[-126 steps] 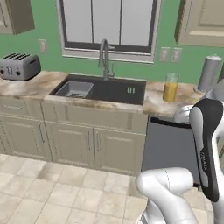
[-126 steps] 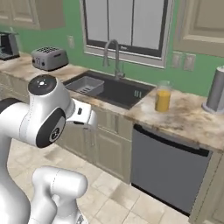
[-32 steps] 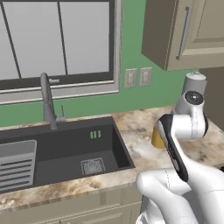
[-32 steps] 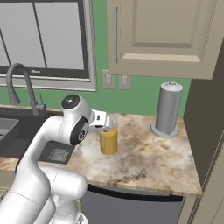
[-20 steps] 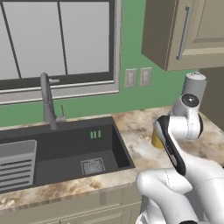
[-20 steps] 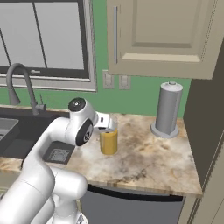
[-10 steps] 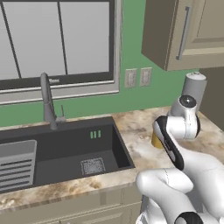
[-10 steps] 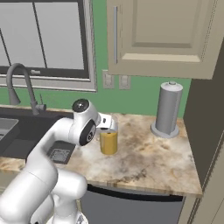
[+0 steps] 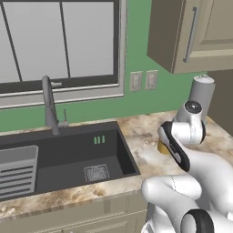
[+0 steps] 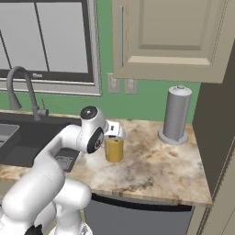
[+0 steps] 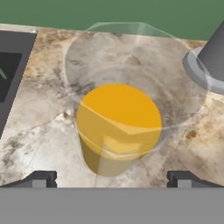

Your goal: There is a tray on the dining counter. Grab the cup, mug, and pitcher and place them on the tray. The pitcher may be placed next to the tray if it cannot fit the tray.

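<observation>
One pitcher (image 11: 118, 129) stands upright on the marbled table (image 10: 156, 167), between the sink (image 9: 68, 157) and the grey canister (image 10: 176, 114). The claw (image 11: 112, 177) hovers in front of it, fingers spread wide apart, not yet on either side of its rim.

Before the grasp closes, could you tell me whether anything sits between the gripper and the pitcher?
Nothing visible does. In the hand view the pitcher stands directly ahead of the open gripper. The grey canister stands off to the side, clear of the approach.
</observation>
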You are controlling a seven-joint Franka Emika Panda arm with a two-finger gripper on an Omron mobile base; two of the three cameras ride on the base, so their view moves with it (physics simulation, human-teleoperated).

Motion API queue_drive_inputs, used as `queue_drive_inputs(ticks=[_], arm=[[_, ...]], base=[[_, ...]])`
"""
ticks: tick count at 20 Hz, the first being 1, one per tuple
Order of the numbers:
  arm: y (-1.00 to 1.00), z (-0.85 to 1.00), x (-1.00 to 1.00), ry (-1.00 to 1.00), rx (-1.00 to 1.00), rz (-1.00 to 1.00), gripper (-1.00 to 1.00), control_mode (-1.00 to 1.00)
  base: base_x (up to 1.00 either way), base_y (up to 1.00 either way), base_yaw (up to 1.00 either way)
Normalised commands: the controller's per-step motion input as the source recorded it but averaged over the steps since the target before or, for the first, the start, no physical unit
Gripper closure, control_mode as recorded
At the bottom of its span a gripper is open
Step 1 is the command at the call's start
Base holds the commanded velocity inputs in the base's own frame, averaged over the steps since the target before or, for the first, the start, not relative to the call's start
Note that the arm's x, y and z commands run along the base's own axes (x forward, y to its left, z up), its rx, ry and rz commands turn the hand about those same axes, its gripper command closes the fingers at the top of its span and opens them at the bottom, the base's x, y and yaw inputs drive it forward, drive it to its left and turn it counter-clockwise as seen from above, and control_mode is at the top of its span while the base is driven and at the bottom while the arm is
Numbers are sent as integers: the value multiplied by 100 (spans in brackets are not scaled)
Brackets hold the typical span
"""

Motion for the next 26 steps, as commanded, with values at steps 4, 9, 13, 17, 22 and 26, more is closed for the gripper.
queue_drive_inputs(ticks=[4,9,13,17,22,26], arm=[[0,-22,13,0,0,0,-100,-100],[0,-20,16,0,0,0,-100,-100],[0,-14,18,0,0,0,-100,-100],[0,-6,6,1,0,0,-100,-100],[0,-1,0,0,0,0,-100,-100],[0,0,0,0,0,0,-100,-100]], base=[[0,0,0],[0,0,0],[0,0,0],[0,0,0],[0,0,0],[0,0,0]])
